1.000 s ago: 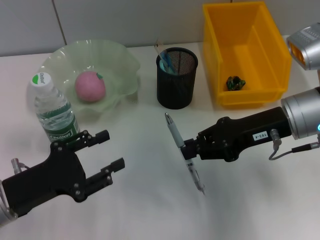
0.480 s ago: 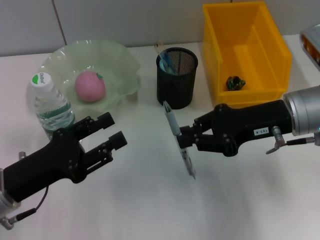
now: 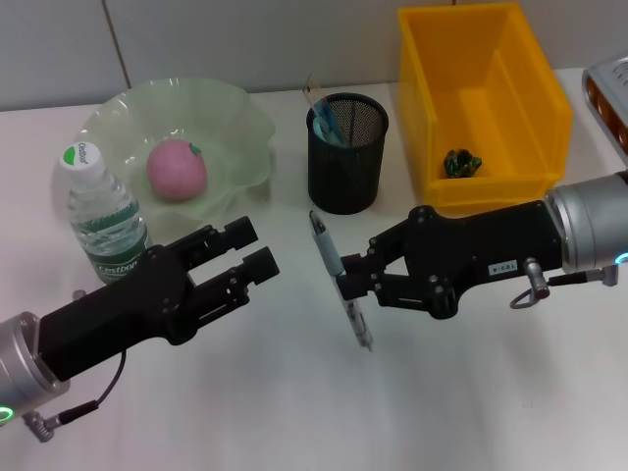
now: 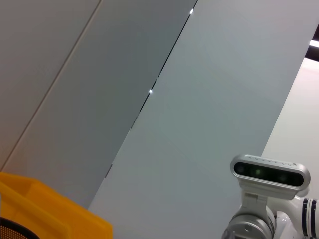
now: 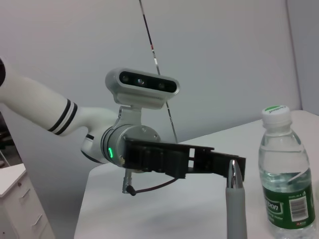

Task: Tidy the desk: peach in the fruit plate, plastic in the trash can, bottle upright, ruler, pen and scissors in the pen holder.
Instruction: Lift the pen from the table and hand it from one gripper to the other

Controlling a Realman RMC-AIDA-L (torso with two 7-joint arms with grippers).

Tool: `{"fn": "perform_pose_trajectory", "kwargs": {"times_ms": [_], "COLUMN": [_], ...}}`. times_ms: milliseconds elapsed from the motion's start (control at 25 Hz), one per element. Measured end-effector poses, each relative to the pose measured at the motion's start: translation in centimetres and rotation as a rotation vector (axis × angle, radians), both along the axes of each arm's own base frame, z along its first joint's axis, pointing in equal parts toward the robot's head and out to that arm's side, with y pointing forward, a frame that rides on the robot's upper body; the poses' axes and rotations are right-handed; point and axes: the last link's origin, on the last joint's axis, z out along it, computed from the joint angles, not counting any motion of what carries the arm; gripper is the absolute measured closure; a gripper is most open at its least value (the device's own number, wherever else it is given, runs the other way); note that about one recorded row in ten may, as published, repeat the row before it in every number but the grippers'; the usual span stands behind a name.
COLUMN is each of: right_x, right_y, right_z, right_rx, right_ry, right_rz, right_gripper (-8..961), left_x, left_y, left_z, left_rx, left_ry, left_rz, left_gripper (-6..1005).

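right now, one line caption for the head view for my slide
Right end effector holds a pen in front of the pen holder while the open left end effector reaches toward it.

You are looking at a lab or office test room. The plain white surface [image 3: 294, 392] sits against bare grey wall panels [image 4: 149, 99], and a white drawer cabinet [image 5: 22, 209] stands off to the side.

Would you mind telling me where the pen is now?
In the head view, the pen is held by the right gripper at centre, just before the pen holder.
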Motion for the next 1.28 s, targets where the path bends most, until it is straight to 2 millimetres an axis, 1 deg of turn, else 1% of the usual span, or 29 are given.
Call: {"fn": "perform_pose_trajectory", "kwargs": {"times_ms": [240, 680, 1040, 1280], "right_x": [-0.5, -1.1, -1.6, -1.7], "right_y": [0.0, 0.7, 1.1, 1.1], "right_z": [-0.7, -2.3, -2.7, -2.7], "right_rx": [-0.006, 0.000, 0.002, 0.001], "right_ry": [-0.007, 0.009, 0.008, 0.011], "right_rz": [0.051, 0.060, 0.059, 0.061], "right_gripper": [829, 830, 830, 829], "left_x": [0.5, 0.7, 0.8, 0.9], "left_y": [0.5, 0.7, 0.2, 0.3], "left_z": [-0.2, -0.7, -1.4, -1.7], "left_rx": [-0.001, 0.010, 0.058, 0.083], "left_ry": [0.008, 0.019, 0.028, 0.035], "left_rz": [-0.009, -0.020, -0.046, -0.055], "left_gripper": [465, 470, 475, 477]}}
